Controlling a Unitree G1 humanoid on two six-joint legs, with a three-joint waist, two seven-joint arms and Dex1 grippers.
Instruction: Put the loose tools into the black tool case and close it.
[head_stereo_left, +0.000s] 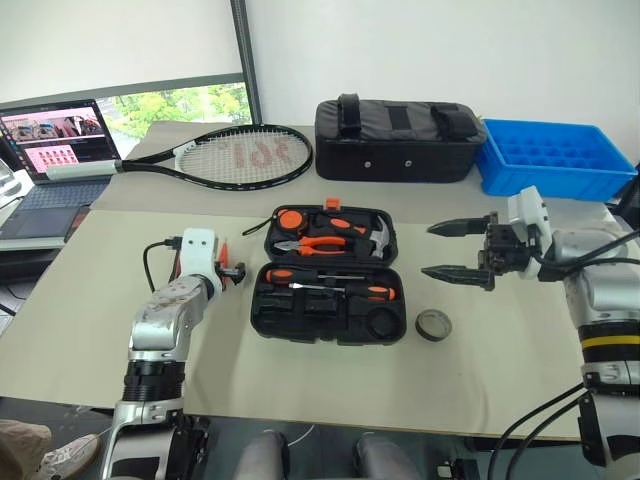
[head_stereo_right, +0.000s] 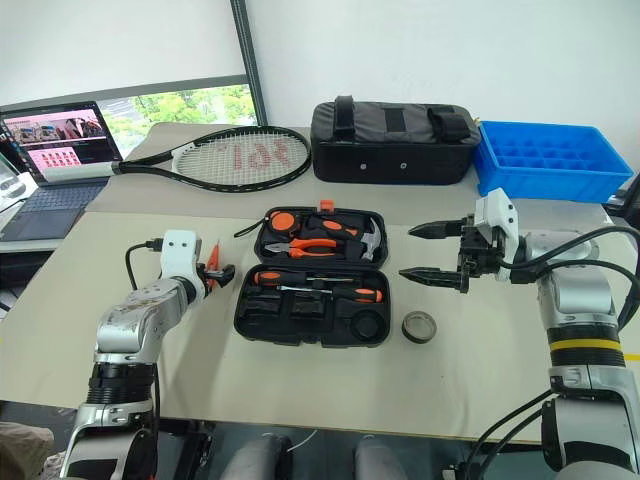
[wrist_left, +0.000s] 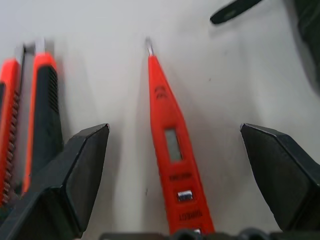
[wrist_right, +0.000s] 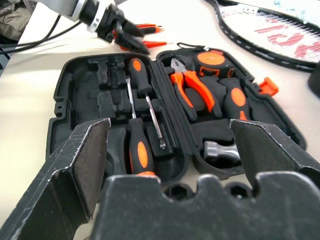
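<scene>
Beige table (head_stereo_left: 90, 330), open tool case (head_stereo_left: 330, 280), laptop (head_stereo_left: 50, 160), window behind

Setting: indoor robot test bench in a lab or office room.
Work surface: plain beige table (head_stereo_left: 80, 350) against a white wall.
Recording gear: open laptop (head_stereo_left: 50, 160) at the table's left edge, cables along the arms.
Staged props: tennis racket (head_stereo_left: 235, 157), black fabric bag (head_stereo_left: 400, 140), blue plastic tray (head_stereo_left: 555, 158).
Daylight: window (head_stereo_left: 190, 105) showing greenery.
</scene>
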